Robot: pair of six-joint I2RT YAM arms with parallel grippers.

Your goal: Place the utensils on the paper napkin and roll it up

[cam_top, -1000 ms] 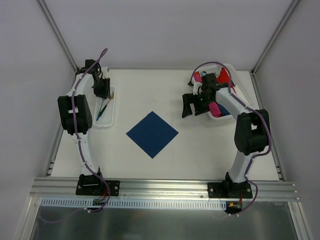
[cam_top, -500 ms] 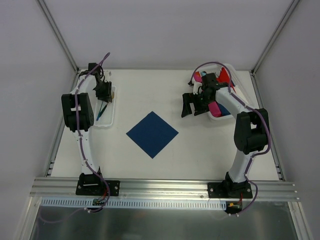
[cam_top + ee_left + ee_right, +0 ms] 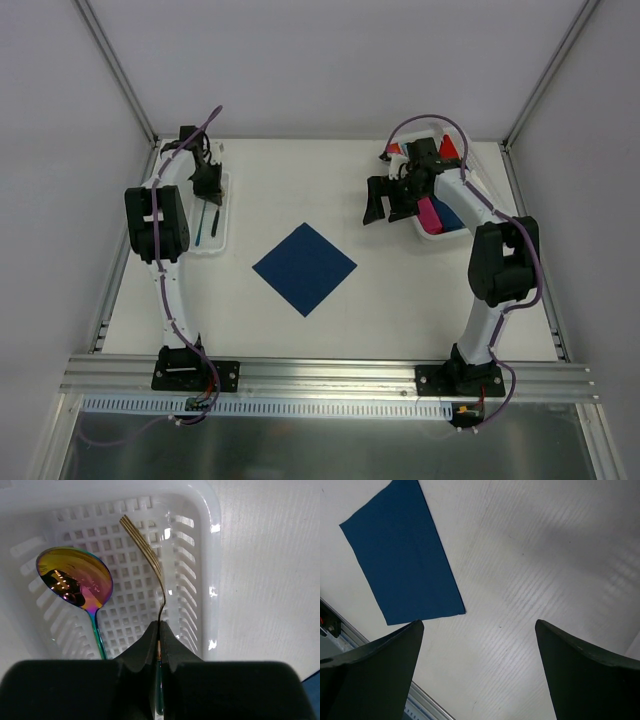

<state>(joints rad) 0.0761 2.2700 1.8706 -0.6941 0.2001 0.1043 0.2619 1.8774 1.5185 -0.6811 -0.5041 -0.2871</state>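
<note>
White table (image 3: 400,290) carries one napkin (image 3: 304,268), one spoon (image 3: 75,577), one fork (image 3: 147,555) nipped by left pincer (image 3: 159,630); right pincer (image 3: 477,624) gapes.

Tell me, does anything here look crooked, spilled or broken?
Nothing spilled or broken. The blue napkin lies flat but turned like a diamond. The fork is pinched in the left gripper, and the spoon rests in the white basket.

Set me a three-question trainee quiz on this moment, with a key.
1. True or false: the right gripper is open and empty.
2. The left gripper is shut on: A) the fork, B) a knife, C) a cup.
3. Fill in: the spoon lies in the white ___.
Key: 1 true; 2 A; 3 basket.
</note>
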